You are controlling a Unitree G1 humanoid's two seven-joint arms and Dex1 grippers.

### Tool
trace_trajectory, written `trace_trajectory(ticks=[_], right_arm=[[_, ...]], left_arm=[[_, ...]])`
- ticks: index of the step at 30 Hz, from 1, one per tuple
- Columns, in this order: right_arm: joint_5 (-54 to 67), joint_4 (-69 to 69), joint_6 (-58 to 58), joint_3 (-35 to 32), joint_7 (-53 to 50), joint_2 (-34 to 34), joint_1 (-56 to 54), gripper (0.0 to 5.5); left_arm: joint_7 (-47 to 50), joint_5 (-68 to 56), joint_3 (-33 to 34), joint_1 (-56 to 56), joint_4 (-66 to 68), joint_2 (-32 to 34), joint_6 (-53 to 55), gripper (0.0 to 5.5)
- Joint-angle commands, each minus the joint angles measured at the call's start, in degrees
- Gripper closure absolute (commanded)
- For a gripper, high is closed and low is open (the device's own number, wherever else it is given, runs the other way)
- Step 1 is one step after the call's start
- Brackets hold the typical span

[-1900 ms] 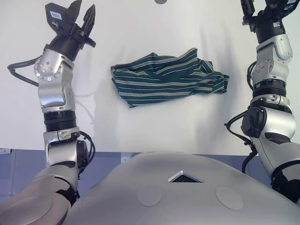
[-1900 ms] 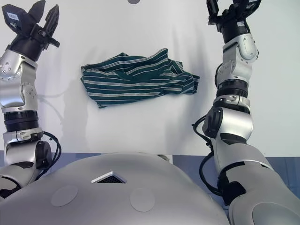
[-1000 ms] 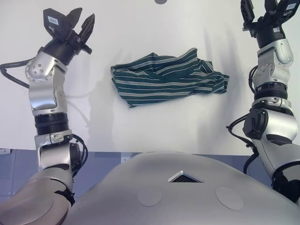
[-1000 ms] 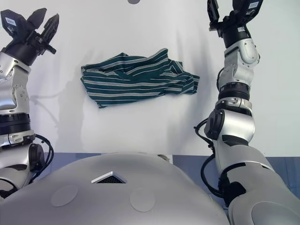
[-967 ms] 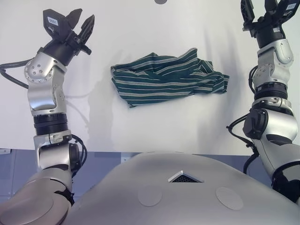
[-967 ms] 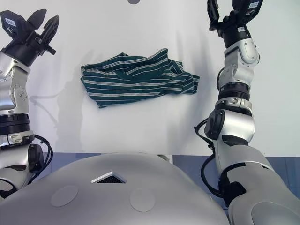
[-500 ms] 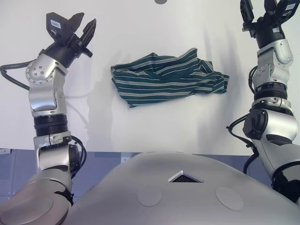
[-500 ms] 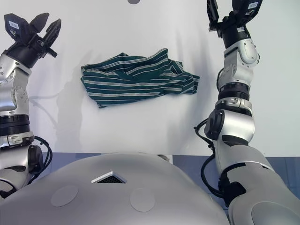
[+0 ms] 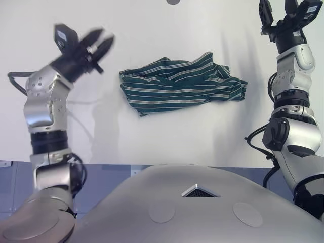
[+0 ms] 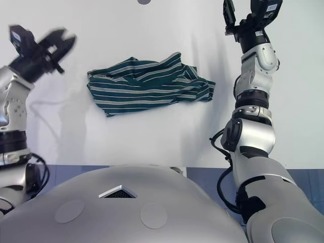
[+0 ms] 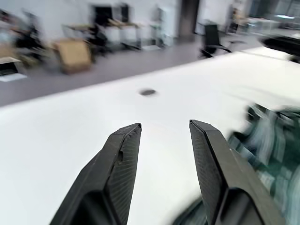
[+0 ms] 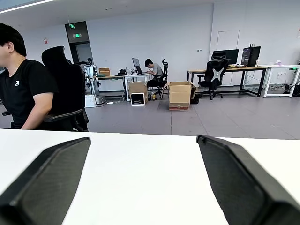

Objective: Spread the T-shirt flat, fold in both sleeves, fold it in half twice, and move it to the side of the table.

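The T-shirt lies bunched at mid tabletop, not yet spread; both sleeve folds, both half folds and the side move remain. The left gripper and right gripper are released and empty, flanking the cloth

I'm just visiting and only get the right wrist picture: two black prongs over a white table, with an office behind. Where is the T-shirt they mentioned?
Observer: The T-shirt lies crumpled near the middle of the table, between the two arms, not yet spread flat.
Operator: Is anything holding it?
Observer: No. The left gripper is open, off to the shirt's left and not touching it.
Operator: And my prongs, how do they sit to the shirt?
Observer: Those are the right gripper. It is out past the shirt's right end, farther from the robot than the shirt and well apart from it.
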Motion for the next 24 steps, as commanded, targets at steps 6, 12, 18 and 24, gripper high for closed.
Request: trace_trajectory(ticks=[6,12,18,24], right_arm=[[-1.2,0.5,-0.5,0.9,-0.1,0.1,0.0,1.25],[-1.6,0.8,-0.7,1.2,-0.2,0.4,-0.3,1.25],[1.4,-8.6,17.1,8.0,25.1,-8.1,6.5,1.25],[2.1,-16.5,37.6,14.9,49.6,-23.1,11.6,1.25]], left_arm=[[-8.9,9.0,-11.9,-2.2,3.5,8.0,4.3,4.06],[-9.1,8.8,-10.4,-2.1,4.2,7.1,3.6,5.22],[-10.8,3.2,-5.9,0.3,-0.5,7.6,5.5,5.47],[-10.5,-0.7,-2.6,2.5,-4.6,7.5,7.1,5.47]])
